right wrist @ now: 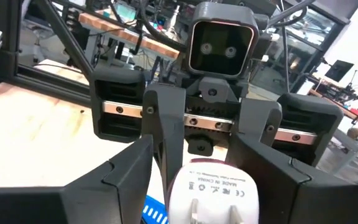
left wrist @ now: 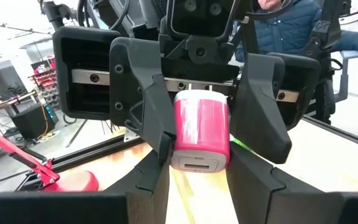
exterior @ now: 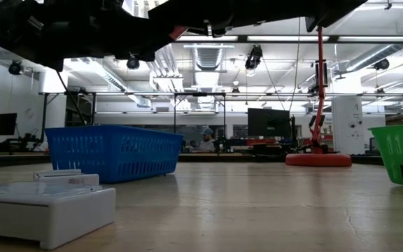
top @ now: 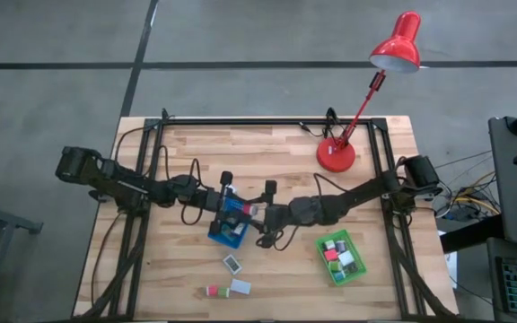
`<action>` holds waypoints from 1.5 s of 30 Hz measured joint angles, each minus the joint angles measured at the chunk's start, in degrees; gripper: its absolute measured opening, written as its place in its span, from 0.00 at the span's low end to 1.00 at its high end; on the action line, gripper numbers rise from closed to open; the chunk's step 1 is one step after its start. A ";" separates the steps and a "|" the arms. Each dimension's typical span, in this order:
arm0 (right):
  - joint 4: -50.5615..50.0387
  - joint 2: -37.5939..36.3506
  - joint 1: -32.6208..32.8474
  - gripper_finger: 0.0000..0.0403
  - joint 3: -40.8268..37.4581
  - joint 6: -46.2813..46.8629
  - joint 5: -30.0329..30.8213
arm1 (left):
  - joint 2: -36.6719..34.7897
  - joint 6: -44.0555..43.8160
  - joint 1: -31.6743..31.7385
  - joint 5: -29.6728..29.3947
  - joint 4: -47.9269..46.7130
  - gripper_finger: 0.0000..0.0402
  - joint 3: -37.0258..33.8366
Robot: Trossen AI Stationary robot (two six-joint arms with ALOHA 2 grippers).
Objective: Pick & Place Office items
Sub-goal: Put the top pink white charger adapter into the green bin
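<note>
A pink-and-white plug block (left wrist: 201, 134) hangs in the air between my two grippers, above the blue tray (top: 227, 231). In the right wrist view its white pronged end (right wrist: 213, 193) faces the camera. My left gripper (top: 233, 199) comes from the table's left and my right gripper (top: 264, 212) from the right. They meet nose to nose, and each one's fingers stand on the block's two sides. Three more small blocks lie flat on the table near its near edge: a white one (top: 232, 263), a red-and-green one (top: 212, 291) and a white one (top: 239, 287). Several blocks sit in the green tray (top: 343, 257). My left gripper (left wrist: 197, 168) pinches the block's near end (left wrist: 197, 163) between its two fingertips, coming level from the table's left. The block is lifted clear of the tray. My right gripper (right wrist: 194, 148) is still part open around the same block from the opposite side, level from the table's right. One finger (left wrist: 157, 134) lies along the block's pink side and the other (left wrist: 260, 124) lies close on the far side. The pronged end reaches far back between its fingers.
A red desk lamp's base (top: 336, 156) stands on the table's far right part. The green tray stands right of centre near the near edge. In the low view a white block (exterior: 40, 206) lies close in front and the blue tray (exterior: 114, 150) behind it. A person (left wrist: 303, 25) sits beyond the table.
</note>
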 joint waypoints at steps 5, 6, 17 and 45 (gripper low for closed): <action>-2.91 -1.58 0.88 0.54 -0.06 -0.83 2.48 | -0.06 0.36 -0.02 0.00 0.32 0.31 0.00; -3.17 -1.78 1.08 0.54 -0.07 -1.02 3.00 | -0.10 0.39 -0.02 0.00 0.37 0.31 0.00; -7.18 -3.97 1.81 0.54 -0.09 -0.56 4.26 | -0.15 0.51 -0.02 -0.02 0.31 0.31 0.00; -14.84 -7.55 3.80 0.54 -0.26 2.51 8.46 | -0.02 0.51 0.00 -0.43 -0.91 0.31 -0.11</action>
